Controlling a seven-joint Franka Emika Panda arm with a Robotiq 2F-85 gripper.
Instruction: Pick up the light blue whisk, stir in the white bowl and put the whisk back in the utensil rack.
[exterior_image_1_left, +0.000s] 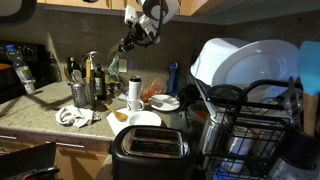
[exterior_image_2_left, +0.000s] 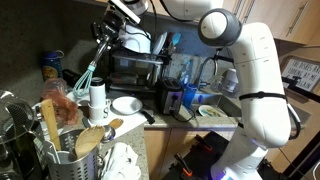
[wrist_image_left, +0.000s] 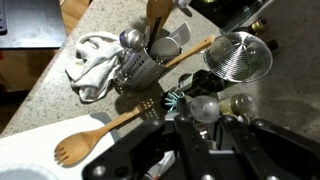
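My gripper (exterior_image_2_left: 107, 35) hangs high over the counter, shut on the handle of the light blue whisk (exterior_image_2_left: 89, 74). The whisk slants down from the jaws with its pale blue looped head lowest. In the wrist view only a bit of that head (wrist_image_left: 173, 98) shows, just past the gripper (wrist_image_left: 190, 125). The utensil rack (wrist_image_left: 140, 68), a silvery mesh cup full of spoons, stands below and a little to one side; an exterior view shows it (exterior_image_1_left: 82, 95) on the counter. The white bowl (exterior_image_1_left: 141, 121) sits near the counter's front edge.
A wooden spoon (wrist_image_left: 110, 125) lies between the rack and the bowl, and a crumpled white cloth (wrist_image_left: 92, 60) is beside the rack. A wire strainer (wrist_image_left: 240, 55), bottles (exterior_image_1_left: 95, 75), a toaster (exterior_image_1_left: 150, 148) and a black dish rack with plates (exterior_image_1_left: 250, 100) crowd the counter.
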